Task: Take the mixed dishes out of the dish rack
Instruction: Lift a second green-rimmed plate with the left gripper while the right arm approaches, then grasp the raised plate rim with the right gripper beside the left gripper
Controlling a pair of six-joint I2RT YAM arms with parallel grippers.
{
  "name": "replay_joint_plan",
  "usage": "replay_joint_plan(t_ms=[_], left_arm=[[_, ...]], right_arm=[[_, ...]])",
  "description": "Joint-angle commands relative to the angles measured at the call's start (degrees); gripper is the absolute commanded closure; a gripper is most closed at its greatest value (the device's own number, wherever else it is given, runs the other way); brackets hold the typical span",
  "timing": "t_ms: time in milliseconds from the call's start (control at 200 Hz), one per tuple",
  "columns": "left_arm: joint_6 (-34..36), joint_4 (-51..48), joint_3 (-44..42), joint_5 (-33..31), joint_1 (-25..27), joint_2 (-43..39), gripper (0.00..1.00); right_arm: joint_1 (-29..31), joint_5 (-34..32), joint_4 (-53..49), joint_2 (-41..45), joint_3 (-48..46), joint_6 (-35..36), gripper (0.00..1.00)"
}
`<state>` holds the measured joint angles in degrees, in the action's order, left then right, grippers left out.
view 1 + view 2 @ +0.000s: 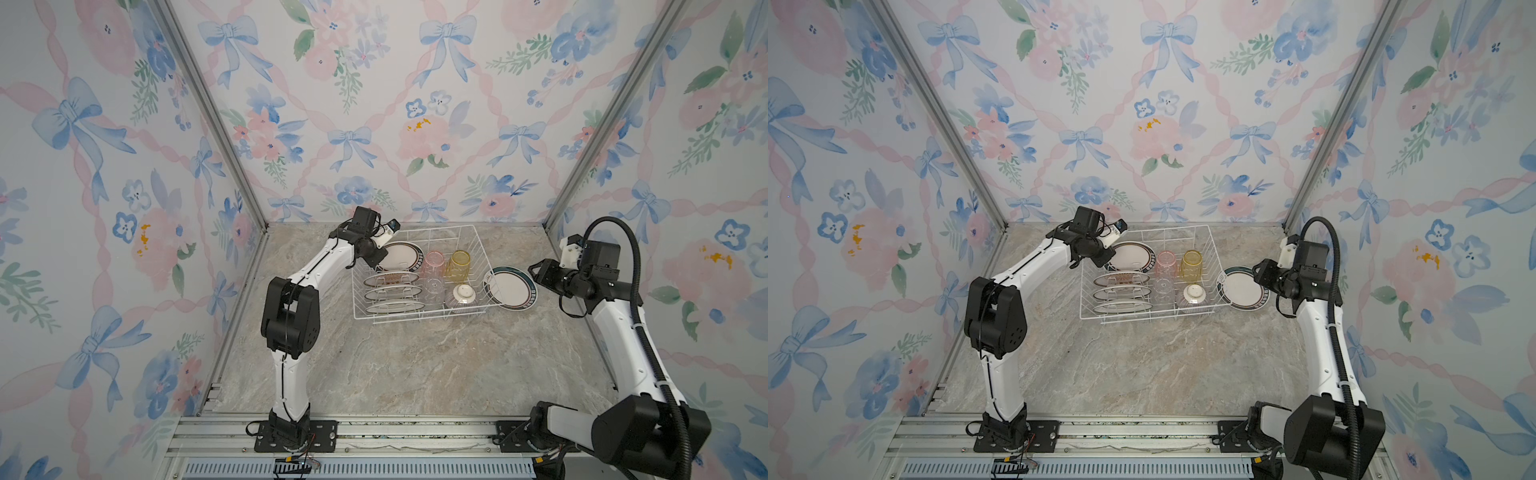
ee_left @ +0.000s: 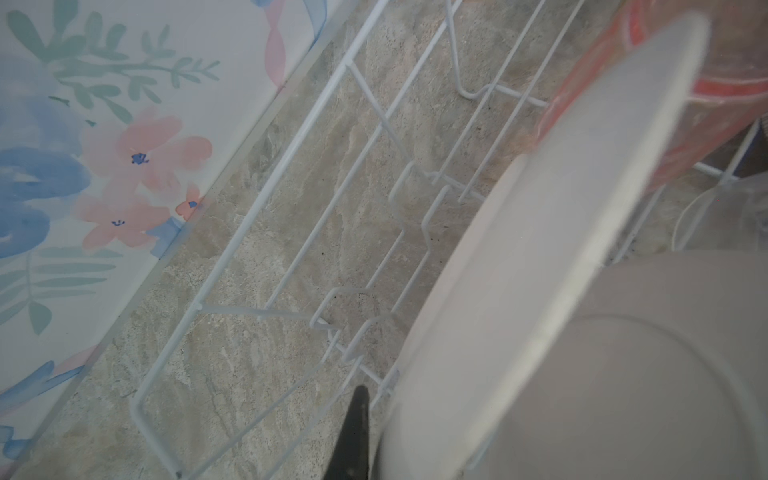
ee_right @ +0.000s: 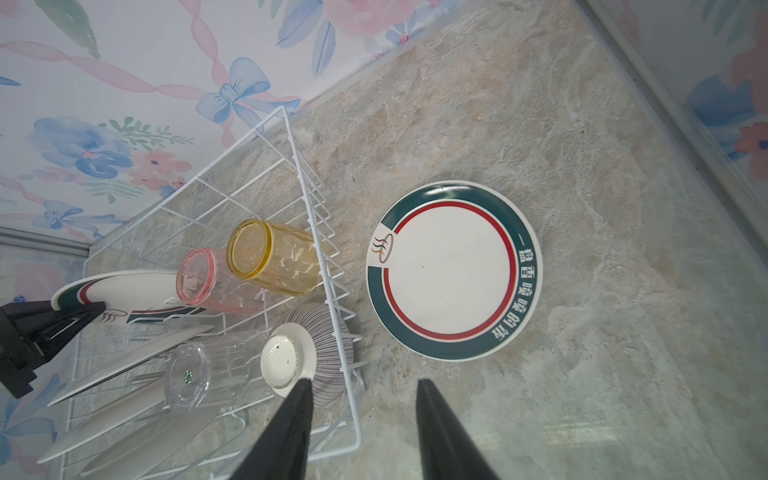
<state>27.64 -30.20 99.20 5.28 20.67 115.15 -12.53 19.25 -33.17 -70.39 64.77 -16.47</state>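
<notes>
The white wire dish rack [image 1: 432, 227] stands at the back of the table. My left gripper [image 1: 378, 261] is shut on the rim of the rearmost upright plate [image 1: 402, 255], whose pale back fills the left wrist view [image 2: 540, 257]; only one black finger [image 2: 355, 428] shows there. Three more plates [image 1: 390, 293] stand in the dividers. Pink [image 1: 434, 262], yellow [image 1: 458, 263] and clear [image 1: 432, 291] tumblers and a striped bowl [image 1: 460, 297] sit upside down in the rack. My right gripper [image 3: 365, 381] hangs open and empty just right of a green-rimmed plate [image 3: 453, 270] lying flat on the table.
The marble tabletop [image 1: 415, 365] stretches in front of the rack to the metal rail. Floral walls close in the back and both sides. The flat plate [image 1: 510, 288] lies between the rack and my right arm.
</notes>
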Motion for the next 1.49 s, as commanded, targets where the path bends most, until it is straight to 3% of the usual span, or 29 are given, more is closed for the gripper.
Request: replay_joint_plan(t_ms=[0, 310, 1040, 1170, 1375, 1490], left_arm=[[-4.1, -0.7, 1.4, 3.5, -0.5, 1.2, 1.0], [-7.9, -0.3, 3.8, 2.9, -1.9, -0.7, 1.0], [-13.7, -0.4, 5.4, 0.5, -3.5, -12.2, 1.0], [-16.0, -0.5, 5.8, 5.5, -4.6, -14.0, 1.0], [-22.7, -0.4, 7.1, 19.7, -6.2, -15.7, 1.0], [-27.5, -0.4, 7.4, 28.0, -6.4, -15.6, 1.0]], right_arm=[[0.5, 0.9, 0.6, 0.9, -0.1, -0.6, 0.56], [1.7, 1.8, 1.3, 0.7, -0.5, -0.2, 0.57], [15.3, 8.9, 5.9, -3.7, 2.9, 3.0, 0.59], [16.6, 14.0, 8.7, -4.6, 2.7, 2.6, 0.59], [16.9, 29.3, 21.4, -4.8, 0.0, -4.5, 0.6], [17.8, 32.1, 24.9, -4.7, 0.0, -6.5, 0.58]])
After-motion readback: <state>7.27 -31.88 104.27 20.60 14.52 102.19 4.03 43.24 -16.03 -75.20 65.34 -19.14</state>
